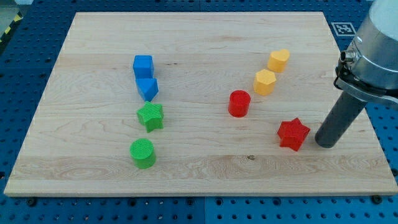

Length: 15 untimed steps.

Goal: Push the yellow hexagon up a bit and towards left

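Pale wood makes up the counter (205,171), which is laid on a blue perforated base (18,81). Nearest the view's bottom, a green cylinder (143,153) is seen at the left, and a red star (293,134) at the right. My tip (325,142) is set down just beside the red star, on its right, with a small gap between them; it is well apart from both yellow blocks. No hand is fitted to the rod, so neither grasp nor release can be reported. Further up, a green star (150,116) and a red cylinder (239,103) are found. Beyond these, a blue block (147,88) of unclear shape lies just below a blue cube (143,65), the two nearly touching. The yellow hexagon (264,81) sits up and to the right of the red cylinder, with a second yellow block (278,60), its outline hard to make out, just above and to its right. At the view's top right a black-and-white square marker (344,28) is seen whole just left of the arm's grey housing (379,43), itself cropped by the frame. No readable writing is shown.
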### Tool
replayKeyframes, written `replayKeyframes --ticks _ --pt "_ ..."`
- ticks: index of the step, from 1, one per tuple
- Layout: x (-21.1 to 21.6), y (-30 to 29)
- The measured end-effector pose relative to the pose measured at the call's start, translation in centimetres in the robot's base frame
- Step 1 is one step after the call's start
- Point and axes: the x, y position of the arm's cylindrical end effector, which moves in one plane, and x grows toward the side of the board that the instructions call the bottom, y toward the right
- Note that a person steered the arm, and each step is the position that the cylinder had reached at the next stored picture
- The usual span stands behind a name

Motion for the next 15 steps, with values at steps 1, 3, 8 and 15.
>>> replayKeyframes --ticks 1,3,8,15 --pt "0.0 -0.8" --pt "-0.1 -4.7" --pt "-1.4 -5.0" --pt "-10.8 -6.9"
